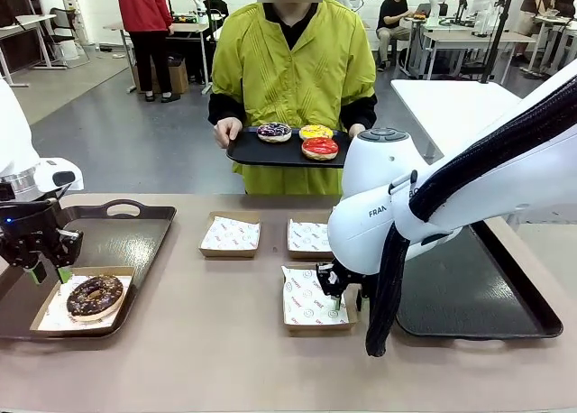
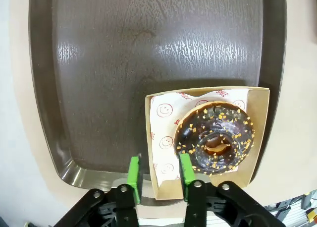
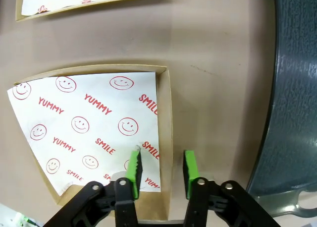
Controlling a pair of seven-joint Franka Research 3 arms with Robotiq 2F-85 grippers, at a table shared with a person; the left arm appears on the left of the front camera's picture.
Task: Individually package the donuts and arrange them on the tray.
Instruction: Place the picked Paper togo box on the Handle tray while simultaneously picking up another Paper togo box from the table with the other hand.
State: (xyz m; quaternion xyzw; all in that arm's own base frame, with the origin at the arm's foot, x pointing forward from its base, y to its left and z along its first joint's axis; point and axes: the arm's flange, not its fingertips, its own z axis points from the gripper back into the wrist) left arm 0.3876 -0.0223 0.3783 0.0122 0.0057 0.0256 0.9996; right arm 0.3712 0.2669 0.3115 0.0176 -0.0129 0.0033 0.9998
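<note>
A chocolate donut (image 1: 95, 296) with orange crumbs lies in a paper-lined box (image 2: 161, 138) at the near corner of the left tray (image 1: 135, 237). My left gripper (image 1: 50, 273) hangs open just over that box's corner, its fingers either side of the box wall (image 2: 158, 180). A person across the table holds a black tray (image 1: 248, 151) carrying a purple donut (image 1: 274, 132), a yellow donut (image 1: 315, 131) and a red donut (image 1: 320, 148). My right gripper (image 1: 347, 298) is down at an empty lined box (image 1: 306, 300). Its green fingers stand apart astride the box's side wall (image 3: 161, 167).
Two more empty lined boxes (image 1: 230, 235) (image 1: 308, 237) sit mid-table. A dark tray (image 1: 469, 296) lies on the right, partly hidden behind my right arm. Bare tabletop runs along the near edge.
</note>
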